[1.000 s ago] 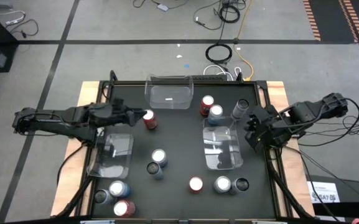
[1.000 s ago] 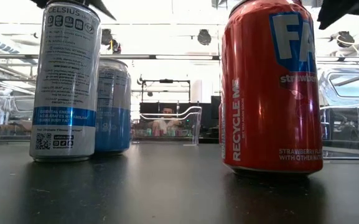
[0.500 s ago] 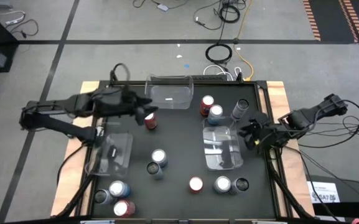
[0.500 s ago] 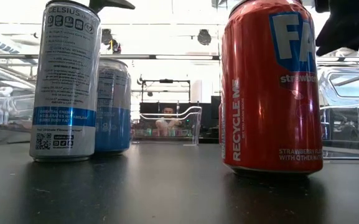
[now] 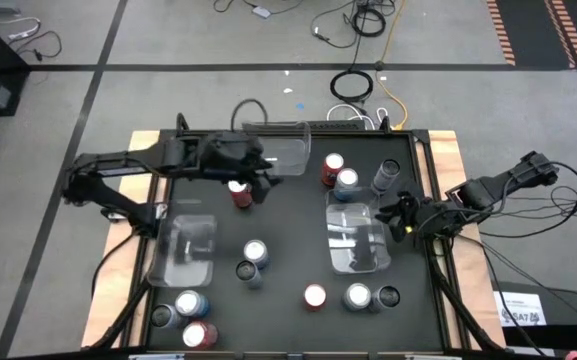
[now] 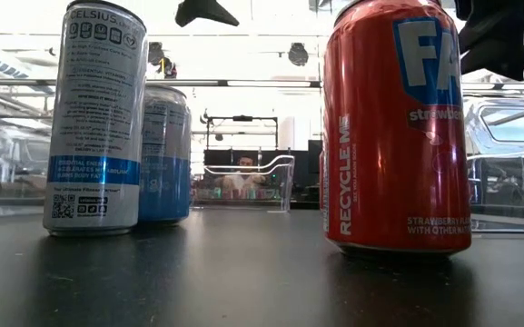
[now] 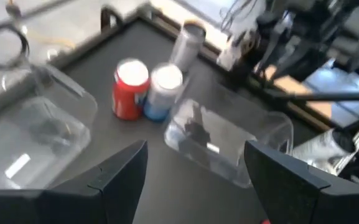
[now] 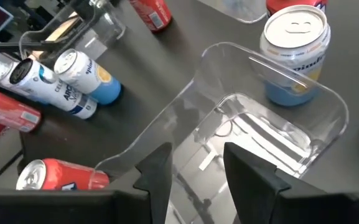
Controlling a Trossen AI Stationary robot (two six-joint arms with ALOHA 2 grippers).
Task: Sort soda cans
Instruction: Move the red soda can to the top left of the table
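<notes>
Left tool (image 5: 265, 178) swung inward, open and empty, above red can (image 5: 240, 193); right tool (image 5: 400, 213) part-open, empty.

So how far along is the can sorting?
Nothing looks sorted: the far bin, left bin and right bin all look empty. Both grippers are open and empty; the left gripper hovers by a red can, the right gripper beside the right bin. All dozen cans stand on the table, unsorted.
</notes>
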